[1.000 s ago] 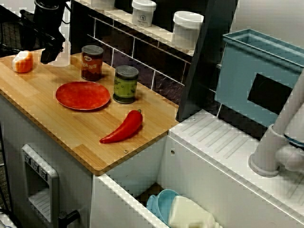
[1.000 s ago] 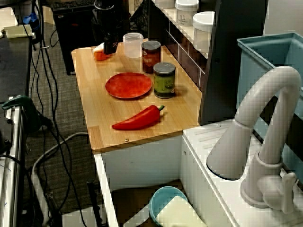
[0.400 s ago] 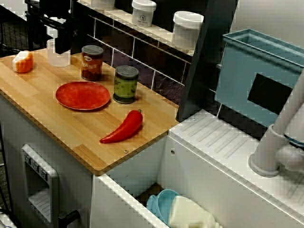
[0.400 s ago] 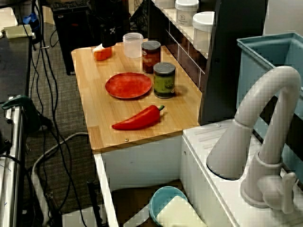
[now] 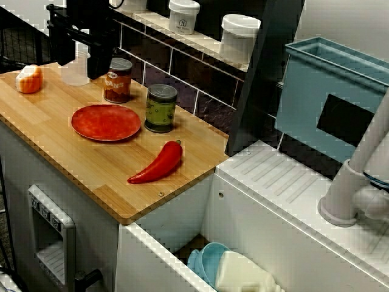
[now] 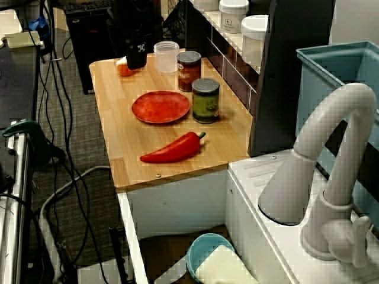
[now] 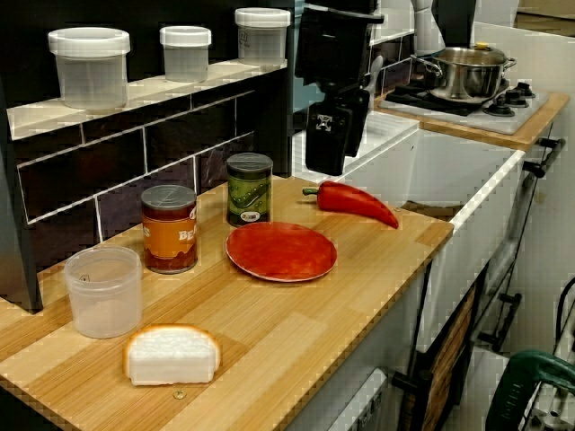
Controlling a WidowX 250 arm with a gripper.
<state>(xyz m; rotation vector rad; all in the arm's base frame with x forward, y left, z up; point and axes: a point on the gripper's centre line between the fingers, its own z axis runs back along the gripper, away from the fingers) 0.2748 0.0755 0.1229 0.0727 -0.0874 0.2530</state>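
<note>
While the gripper (image 6: 136, 61) hangs over the counter (image 7: 296, 328) end, its fingers are apart. Below it the cup (image 7: 105, 292) stands upright between the bread (image 7: 171, 355) and orange can (image 7: 169, 229). The plate (image 7: 281, 251), green can (image 7: 249, 189) and pepper (image 7: 355, 202) lie farther along.

Clear plastic cup (image 7: 104, 292): empty, upright, open top, at back of wooden counter (image 7: 296, 332) near tiled wall (image 7: 108, 175). Orange-labelled can (image 7: 169, 229): upright, closed, just beside cup, not touching; red plate (image 7: 281, 251) near its other side.
</note>
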